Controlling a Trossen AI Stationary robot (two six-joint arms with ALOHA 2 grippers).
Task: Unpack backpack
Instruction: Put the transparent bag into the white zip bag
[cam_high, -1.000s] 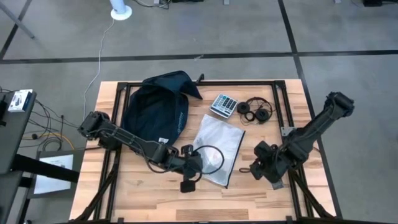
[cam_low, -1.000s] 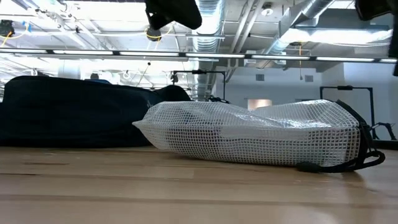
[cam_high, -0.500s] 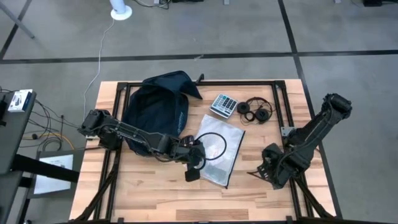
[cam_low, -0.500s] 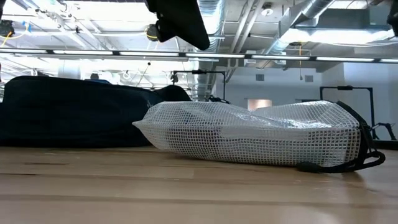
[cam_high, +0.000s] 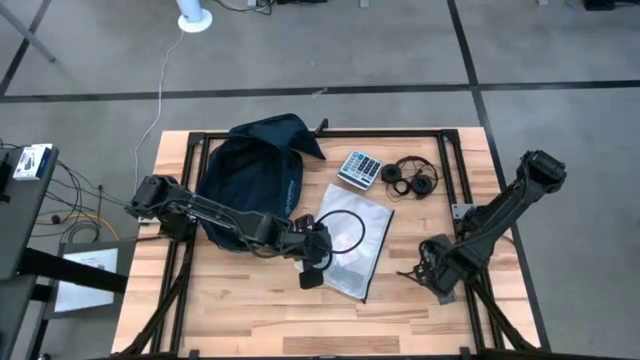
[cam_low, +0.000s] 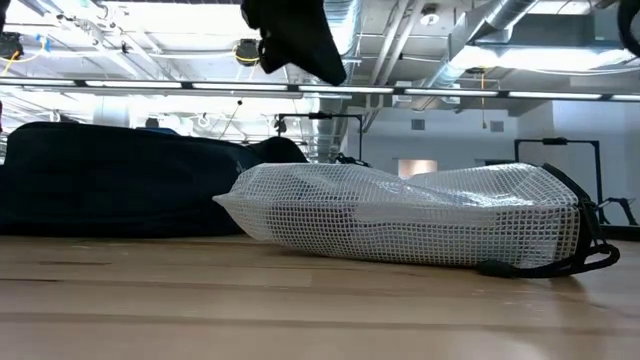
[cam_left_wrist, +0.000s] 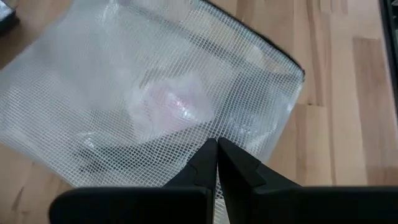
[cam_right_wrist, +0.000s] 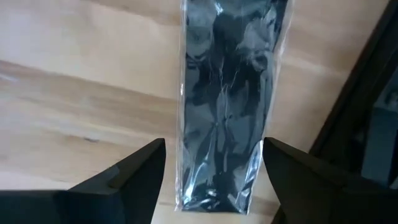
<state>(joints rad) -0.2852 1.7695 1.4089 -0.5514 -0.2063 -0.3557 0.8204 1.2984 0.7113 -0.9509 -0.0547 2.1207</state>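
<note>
Dark navy backpack (cam_high: 252, 175) lying flat at the far left part of the wooden bench (cam_high: 230, 310), seen in the low view as a long dark mound (cam_low: 110, 190) behind everything else. Just beside it toward the middle, a clear mesh pouch (cam_high: 352, 240), filling most of the low view (cam_low: 410, 225) and resting on the bench. Farther back, a calculator (cam_high: 360, 168) and black headphones (cam_high: 412, 178), side by side, apart from the pouch. Left tool (cam_high: 312, 262) raised over the pouch's near-left edge, at the end of an arm stretched across the near side of the backpack; fingers (cam_left_wrist: 205, 171) pressed together with nothing between them, mesh pouch (cam_left_wrist: 155, 93) spread out below. Same tool seen as a dark shape (cam_low: 292, 35) high in the low view, well clear of the pouch. Right tool (cam_high: 425, 272) near the bench's right edge, well apart from the pouch and the backpack, fingers (cam_right_wrist: 137, 171) spread wide and empty, poised over a narrow clear plastic sleeve holding something dark (cam_right_wrist: 227, 106) that lies on the wood beside the black frame rail (cam_right_wrist: 354, 99). Contact between that tool and the sleeve: cannot tell.
</note>
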